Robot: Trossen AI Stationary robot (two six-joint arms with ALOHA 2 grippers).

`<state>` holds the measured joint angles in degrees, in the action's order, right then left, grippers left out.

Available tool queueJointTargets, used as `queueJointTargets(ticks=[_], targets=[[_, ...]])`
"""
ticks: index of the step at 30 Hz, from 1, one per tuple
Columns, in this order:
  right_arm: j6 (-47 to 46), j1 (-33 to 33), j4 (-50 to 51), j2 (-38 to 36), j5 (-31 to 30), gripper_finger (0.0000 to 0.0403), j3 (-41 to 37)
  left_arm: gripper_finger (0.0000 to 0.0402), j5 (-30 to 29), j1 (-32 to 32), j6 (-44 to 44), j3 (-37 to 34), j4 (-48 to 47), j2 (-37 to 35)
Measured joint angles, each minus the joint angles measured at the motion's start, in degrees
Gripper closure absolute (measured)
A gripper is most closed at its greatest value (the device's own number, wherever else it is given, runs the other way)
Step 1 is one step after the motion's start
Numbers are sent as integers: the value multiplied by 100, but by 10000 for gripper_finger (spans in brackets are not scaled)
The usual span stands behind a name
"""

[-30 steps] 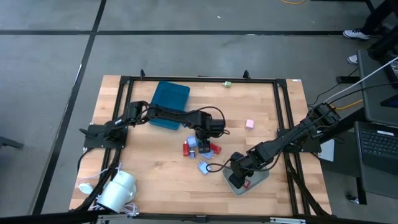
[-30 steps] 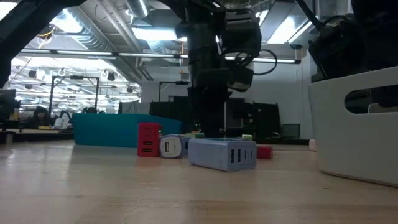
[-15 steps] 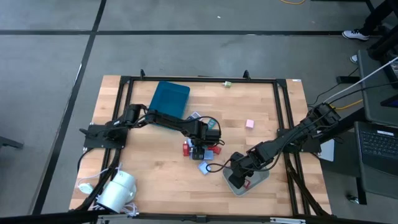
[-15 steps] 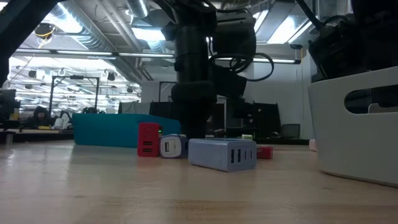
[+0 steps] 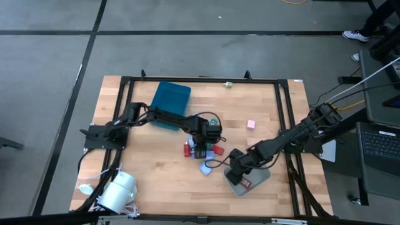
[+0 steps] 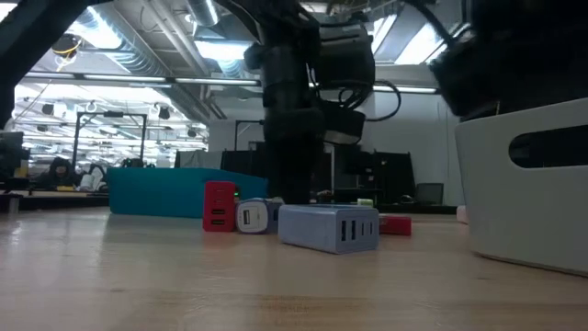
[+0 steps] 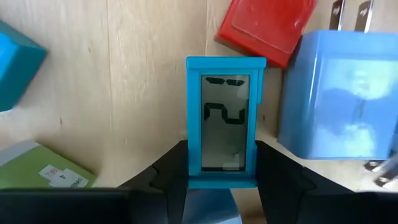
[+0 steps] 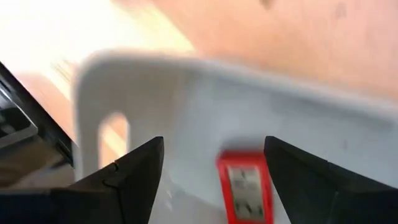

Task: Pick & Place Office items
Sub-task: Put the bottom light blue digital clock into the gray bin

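My left gripper (image 5: pixel 201 149) is down in the cluster of office items at the table's middle. In the left wrist view, my left gripper (image 7: pixel 222 154) is shut on a small blue block with a grey display (image 7: pixel 225 124). Around it lie a red block (image 7: pixel 267 28), a light blue plug block (image 7: pixel 336 106) and a green piece (image 7: pixel 37 171). My right gripper (image 5: pixel 236 169) hovers open over the pale grey tray (image 5: pixel 257 181). Inside that tray lies a red block (image 8: pixel 244 183), seen between the fingers of my right gripper (image 8: pixel 211 158), which touch nothing. My left gripper pinches the blue display block between its two fingers, one on each long side near one short end (image 7: pixel 199 174). The fingers come from above, pointing down. The block lies flat on the table.
The dark teal tray (image 5: pixel 172 97) sits toward the far left of the table. A pink piece (image 5: pixel 250 124) lies right of the cluster and a green piece (image 5: pixel 229 83) at the far edge. In the low view a red block (image 6: pixel 219 205) and the light blue plug block (image 6: pixel 329 227) stand close together.
My left gripper has moved toward the near edge and down into the cluster of items, coming to rest around the blue display block. My right gripper has shifted slightly toward the table's left over the grey tray.
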<state>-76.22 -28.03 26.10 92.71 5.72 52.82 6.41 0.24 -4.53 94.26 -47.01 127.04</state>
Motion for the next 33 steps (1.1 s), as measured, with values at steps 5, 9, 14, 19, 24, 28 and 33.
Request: queueJointTargets(ticks=[5,9,14,19,24,28,33], targets=[[151,265,-427,0,-357,122,0,257,752,335,94,299,-216,53],[336,423,-629,-2,-586,122,0,257,1092,613,161,475,-201,64],[510,506,-729,-384,-1369,122,0,257,1247,860,364,598,-509,62],[472,520,-306,-1088,-2167,122,0,257,1498,1015,604,608,-739,-65],[358,518,19,-1915,-3037,122,0,257,2003,1085,462,612,-501,-407],[361,518,395,-2557,-3667,122,0,257,2355,1023,410,620,-190,-754],[468,536,999,-3223,-4343,122,0,257,2868,648,313,620,571,-952]])
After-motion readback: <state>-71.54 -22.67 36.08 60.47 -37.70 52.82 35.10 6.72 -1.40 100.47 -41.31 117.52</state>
